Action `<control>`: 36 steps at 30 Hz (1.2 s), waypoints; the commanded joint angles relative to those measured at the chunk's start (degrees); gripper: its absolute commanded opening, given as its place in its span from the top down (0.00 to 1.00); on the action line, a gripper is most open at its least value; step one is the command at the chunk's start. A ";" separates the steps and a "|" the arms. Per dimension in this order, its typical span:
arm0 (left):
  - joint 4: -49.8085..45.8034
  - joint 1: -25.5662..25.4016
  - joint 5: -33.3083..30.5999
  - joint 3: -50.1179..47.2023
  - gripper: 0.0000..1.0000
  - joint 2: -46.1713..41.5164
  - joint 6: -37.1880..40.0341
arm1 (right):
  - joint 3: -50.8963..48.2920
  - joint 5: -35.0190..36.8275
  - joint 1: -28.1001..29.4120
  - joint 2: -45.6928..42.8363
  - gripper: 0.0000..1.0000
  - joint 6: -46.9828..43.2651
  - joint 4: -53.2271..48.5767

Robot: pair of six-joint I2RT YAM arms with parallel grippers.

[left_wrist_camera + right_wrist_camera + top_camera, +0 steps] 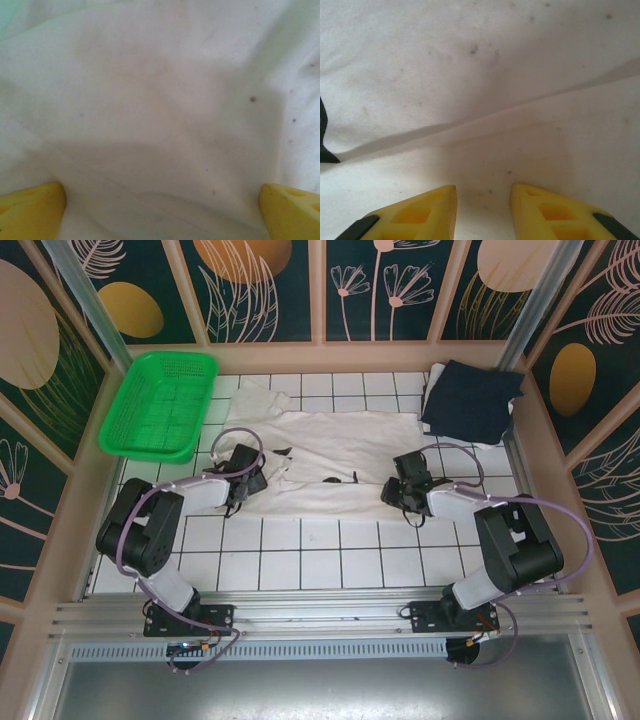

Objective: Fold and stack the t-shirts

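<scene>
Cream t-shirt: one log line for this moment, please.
cream cloth t-shirt spread out | left gripper open wide over it | right gripper narrowly open over it | navy cloth t-shirt folded far right

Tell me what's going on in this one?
Both arms are working on the white t-shirt, which lies spread out on the tiled table. The left gripper and right gripper sit at its near edge, both with fingers apart over the cloth, the left wider; nothing looks pinched. The navy t-shirt lies folded in the far right corner, and the green basket sits far left.
</scene>
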 commanded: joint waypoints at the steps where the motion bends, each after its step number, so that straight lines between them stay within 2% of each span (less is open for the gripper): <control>1: 2.63 0.13 5.24 5.33 0.01 4.42 2.68 | 3.09 1.64 -0.22 -0.97 0.63 -1.56 -5.13; 6: 2.65 0.09 7.61 11.14 0.02 9.43 1.68 | 7.61 -2.13 1.30 1.52 0.63 -2.76 -2.61; 8: 0.84 0.04 6.03 10.55 0.01 9.42 -0.32 | 8.21 -1.88 1.64 2.60 0.63 -2.33 -2.57; 15: -9.06 0.09 -1.64 0.55 0.02 1.08 -2.76 | 3.31 -0.95 1.32 2.57 0.63 -0.27 -2.88; 23: -11.20 0.02 0.71 -9.57 0.01 -8.17 -5.68 | -3.03 0.24 0.57 -4.80 0.63 2.50 -7.59; 27: -11.48 0.03 2.66 -11.81 0.02 -10.95 -6.68 | -5.95 -3.29 0.57 -8.08 0.62 4.44 -7.61; 31: -15.22 0.04 2.19 -7.70 0.01 -13.09 -4.58 | -3.95 -3.24 0.46 -10.28 0.62 3.85 -10.13; 36: -22.24 0.04 -3.05 9.96 0.01 -11.41 1.39 | 10.60 -0.95 -1.83 -9.44 0.58 -2.31 -13.75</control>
